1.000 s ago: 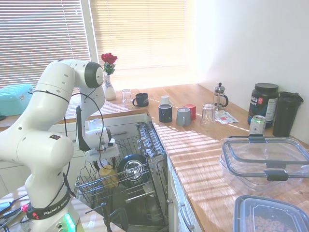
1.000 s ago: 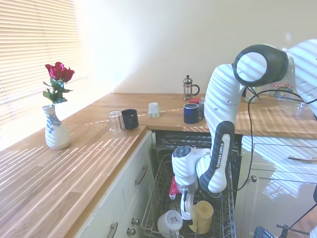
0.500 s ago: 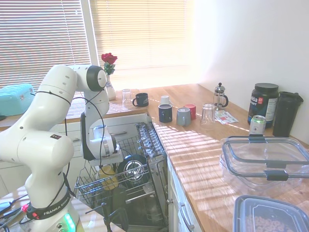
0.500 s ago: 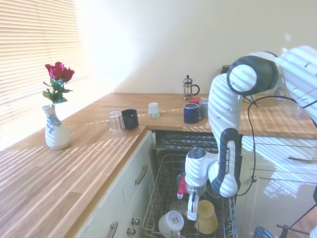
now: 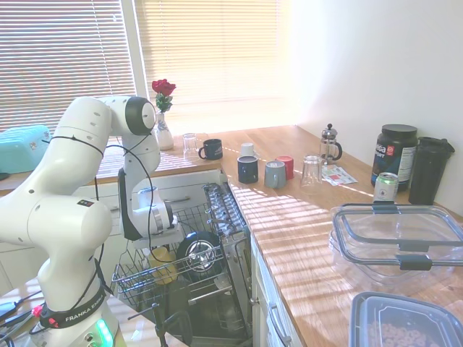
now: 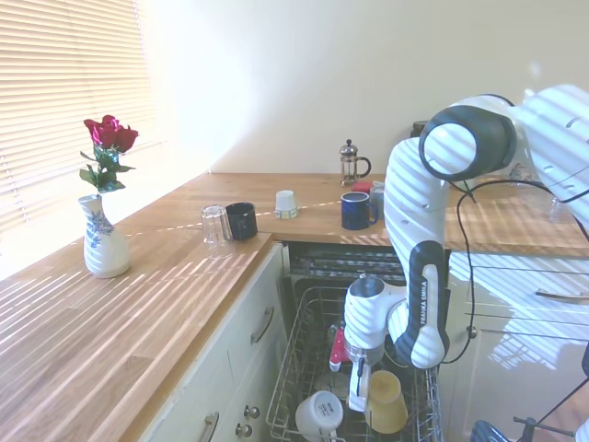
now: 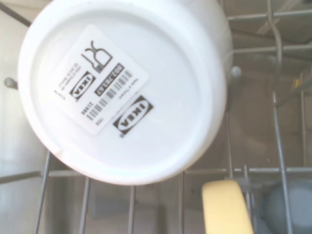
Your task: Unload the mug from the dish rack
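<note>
The yellow mug (image 6: 386, 402) sits in the dish rack (image 6: 304, 345) with the fingers (image 6: 358, 398) right beside it, and whether they grip it I cannot tell.

White cup (image 7: 126, 90) upside down; rose vase (image 6: 103, 241) on counter (image 6: 138, 304).

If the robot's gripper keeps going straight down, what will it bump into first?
Probably the yellow mug in the dish rack: the gripper points down right beside it. The white mug sits close too, so depth is uncertain.
</note>
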`<act>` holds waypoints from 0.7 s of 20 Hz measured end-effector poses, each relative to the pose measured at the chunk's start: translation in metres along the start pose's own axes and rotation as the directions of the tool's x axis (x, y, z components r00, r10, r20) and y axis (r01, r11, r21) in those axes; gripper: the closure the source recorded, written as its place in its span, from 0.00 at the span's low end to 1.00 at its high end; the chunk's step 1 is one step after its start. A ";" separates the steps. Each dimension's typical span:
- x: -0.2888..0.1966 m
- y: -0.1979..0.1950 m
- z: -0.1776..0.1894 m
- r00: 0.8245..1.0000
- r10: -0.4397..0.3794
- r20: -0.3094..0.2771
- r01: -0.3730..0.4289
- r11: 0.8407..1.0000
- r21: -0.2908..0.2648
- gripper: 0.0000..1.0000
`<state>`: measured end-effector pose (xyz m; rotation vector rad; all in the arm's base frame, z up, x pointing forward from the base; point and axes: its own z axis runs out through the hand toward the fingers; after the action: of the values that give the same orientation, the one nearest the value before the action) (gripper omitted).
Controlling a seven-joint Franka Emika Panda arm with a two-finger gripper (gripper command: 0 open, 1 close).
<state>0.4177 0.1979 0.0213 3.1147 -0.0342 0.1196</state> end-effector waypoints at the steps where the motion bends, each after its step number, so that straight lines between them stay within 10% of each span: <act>1: 0.000 -0.002 -0.002 1.000 -0.004 0.003 0.005 1.000 -0.014 1.00; 14: 0.015 -0.033 -0.064 0.998 0.034 0.045 -0.027 0.990 -0.140 1.00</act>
<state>0.4283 0.2319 0.0859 2.9779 -0.0871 0.0419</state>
